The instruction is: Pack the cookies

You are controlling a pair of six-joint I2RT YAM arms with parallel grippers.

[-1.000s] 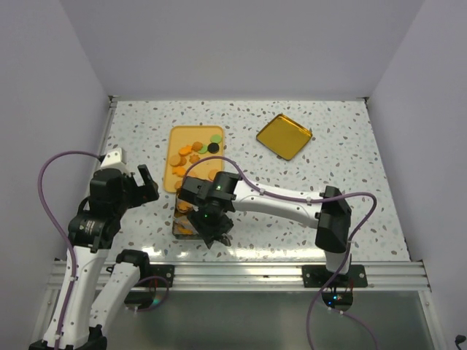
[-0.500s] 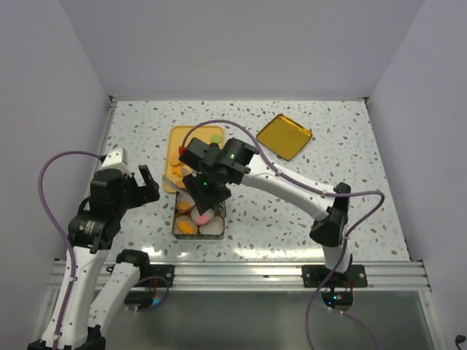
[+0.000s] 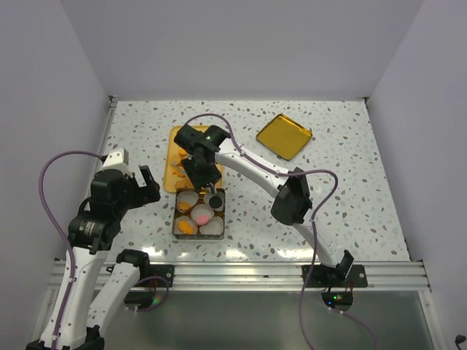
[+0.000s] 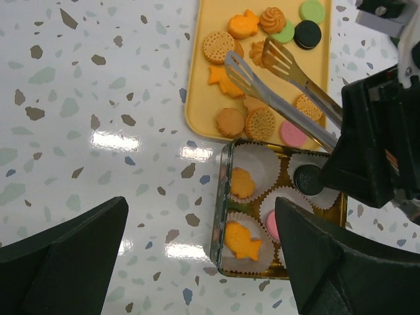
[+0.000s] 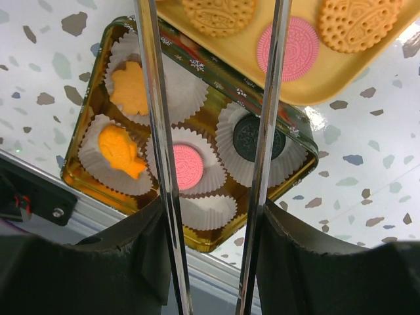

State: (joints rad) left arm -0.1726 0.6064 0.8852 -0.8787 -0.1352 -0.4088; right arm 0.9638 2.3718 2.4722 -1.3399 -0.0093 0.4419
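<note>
The cookies (image 4: 236, 39) lie on a yellow tray (image 3: 177, 137), which also shows in the left wrist view (image 4: 197, 98). A gold tin (image 3: 178, 222) with white paper cups holds an orange leaf-shaped cookie (image 5: 129, 87), an orange fish cookie (image 5: 119, 151), a pink cookie (image 5: 186, 167) and a black cookie (image 5: 257, 138). My right gripper (image 3: 198, 159) is shut on metal tongs (image 4: 282, 85), whose open, empty tips hang over the tray. My left gripper (image 4: 200, 223) is open and empty, left of the tin.
The tin's gold lid (image 3: 284, 135) lies at the back right. One paper cup (image 5: 207, 210) in the tin is empty. A pink cookie (image 5: 287, 48) lies on the tray near the tin. The table's metal rail runs along the near edge.
My right arm has moved the tongs from over the tin back to the tray. The tin is uncovered and a black cookie lies in one cup. The left arm has hardly moved.
</note>
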